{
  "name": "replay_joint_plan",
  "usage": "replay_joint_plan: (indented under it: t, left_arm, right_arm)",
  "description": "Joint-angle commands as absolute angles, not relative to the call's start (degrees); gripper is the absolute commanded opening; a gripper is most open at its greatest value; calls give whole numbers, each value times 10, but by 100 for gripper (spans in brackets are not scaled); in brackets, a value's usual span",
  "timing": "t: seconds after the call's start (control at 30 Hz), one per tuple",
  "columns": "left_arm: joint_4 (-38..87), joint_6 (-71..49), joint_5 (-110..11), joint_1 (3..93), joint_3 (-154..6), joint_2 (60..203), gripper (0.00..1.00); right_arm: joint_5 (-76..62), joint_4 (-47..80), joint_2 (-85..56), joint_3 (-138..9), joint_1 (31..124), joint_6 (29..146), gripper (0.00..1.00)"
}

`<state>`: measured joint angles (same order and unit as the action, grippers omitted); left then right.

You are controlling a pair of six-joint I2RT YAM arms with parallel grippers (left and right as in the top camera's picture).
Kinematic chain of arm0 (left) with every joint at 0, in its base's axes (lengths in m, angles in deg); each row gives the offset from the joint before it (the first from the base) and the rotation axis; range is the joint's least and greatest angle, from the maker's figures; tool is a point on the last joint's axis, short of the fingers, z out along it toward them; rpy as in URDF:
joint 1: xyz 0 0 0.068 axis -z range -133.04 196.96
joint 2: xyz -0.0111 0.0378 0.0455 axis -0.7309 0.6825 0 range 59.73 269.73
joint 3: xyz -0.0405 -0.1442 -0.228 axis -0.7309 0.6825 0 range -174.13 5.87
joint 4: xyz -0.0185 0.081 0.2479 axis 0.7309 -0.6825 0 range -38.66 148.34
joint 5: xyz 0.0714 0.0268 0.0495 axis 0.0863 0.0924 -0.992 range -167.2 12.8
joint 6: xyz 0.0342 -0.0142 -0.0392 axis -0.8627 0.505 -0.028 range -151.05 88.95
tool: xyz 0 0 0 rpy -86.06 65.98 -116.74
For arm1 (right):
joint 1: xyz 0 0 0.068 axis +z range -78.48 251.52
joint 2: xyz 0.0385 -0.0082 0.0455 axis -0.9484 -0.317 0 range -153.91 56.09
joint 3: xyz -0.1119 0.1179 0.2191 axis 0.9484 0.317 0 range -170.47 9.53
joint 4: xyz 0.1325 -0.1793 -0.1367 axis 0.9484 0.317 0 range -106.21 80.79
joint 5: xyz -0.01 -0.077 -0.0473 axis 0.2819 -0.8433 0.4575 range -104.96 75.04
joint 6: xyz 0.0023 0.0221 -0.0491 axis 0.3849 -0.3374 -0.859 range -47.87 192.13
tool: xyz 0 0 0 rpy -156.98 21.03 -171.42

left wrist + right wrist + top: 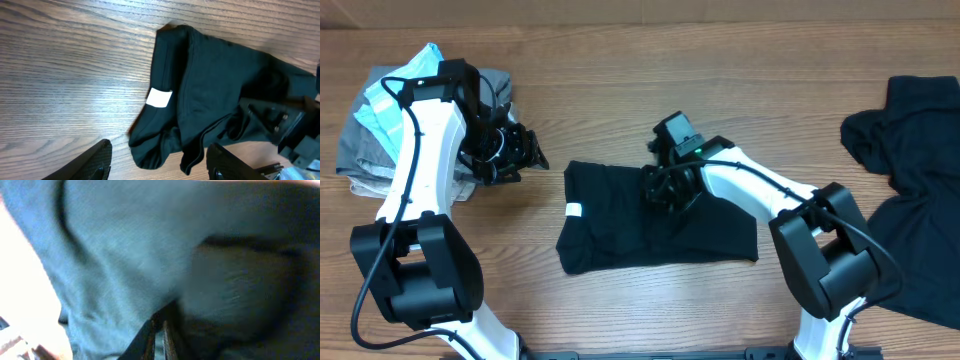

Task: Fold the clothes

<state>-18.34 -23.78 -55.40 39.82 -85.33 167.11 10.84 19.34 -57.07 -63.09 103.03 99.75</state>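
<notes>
A black T-shirt point(620, 240) lies partly folded into a rough rectangle at the table's middle, its white neck label point(574, 210) on the left edge. My right gripper point(662, 190) is down at the shirt's upper middle. In the right wrist view its fingers point(150, 335) stand almost together, shut on dark shirt fabric point(125, 255) that fills the frame. My left gripper point(530, 158) hovers open just left of the shirt, touching nothing. The left wrist view has the shirt point(215, 75) and label point(159, 98) ahead of the wide-apart left gripper point(160, 152).
A second black T-shirt point(920, 190) lies crumpled at the right edge of the table. A pile of grey garments point(365, 155) topped by a light-blue one point(405, 80) sits at the far left, behind the left arm. Bare wood surrounds the middle shirt.
</notes>
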Motion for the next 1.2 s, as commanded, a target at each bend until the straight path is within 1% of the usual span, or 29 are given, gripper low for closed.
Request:
replay_joint_plan:
  t: [0.0, 0.07, 0.2, 0.3, 0.4, 0.43, 0.47, 0.5, 0.53, 0.57, 0.63, 0.7, 0.77, 1.0, 1.13, 1.17]
  left_arm:
    - [-181, -248, -564, 399, -852, 1669, 63]
    - [-181, -248, -564, 399, -852, 1669, 64]
    - [-181, -249, -568, 399, -852, 1669, 64]
    - [-181, -249, -569, 399, -852, 1669, 65]
    - [-179, -248, -568, 399, -852, 1669, 68]
    - [-179, -248, -568, 399, -852, 1669, 73]
    - [-179, -248, -568, 399, -852, 1669, 77]
    - [-179, -247, -568, 399, -852, 1669, 85]
    - [-178, -246, -568, 399, -852, 1669, 96]
    - [-179, -246, -568, 399, -852, 1669, 100]
    - [-179, -246, -568, 399, -852, 1669, 100]
    - [-179, -246, -568, 399, -852, 1669, 100]
    - [-179, -247, -568, 399, -852, 1669, 100]
    - [-179, -247, -568, 399, -852, 1669, 100]
    - [-179, -247, -568, 399, -852, 1669, 100]
    - [-179, -247, -568, 399, -852, 1669, 100]
  right_arm:
    - [210, 199, -557, -651, 1008, 930, 20]
    - [275, 223, -537, -671, 983, 910, 27]
    - [287, 326, -486, -708, 919, 879, 28]
    - [249, 410, -451, -716, 868, 837, 33]
    - [126, 511, -432, -716, 812, 817, 38]
    - [48, 557, -432, -714, 789, 817, 39]
    - [14, 573, -433, -711, 780, 817, 40]
    - [-8, 581, -433, -707, 775, 817, 43]
    - [-25, 589, -433, -701, 771, 817, 44]
    - [-36, 591, -433, -692, 769, 817, 45]
    - [-49, 588, -433, -672, 769, 817, 50]
    - [-53, 572, -433, -649, 769, 817, 52]
    - [-52, 529, -433, -611, 769, 826, 54]
    - [-45, 399, -434, -513, 769, 826, 54]
    - [-18, 332, -434, -470, 769, 825, 52]
    - [-9, 319, -434, -462, 769, 826, 49]
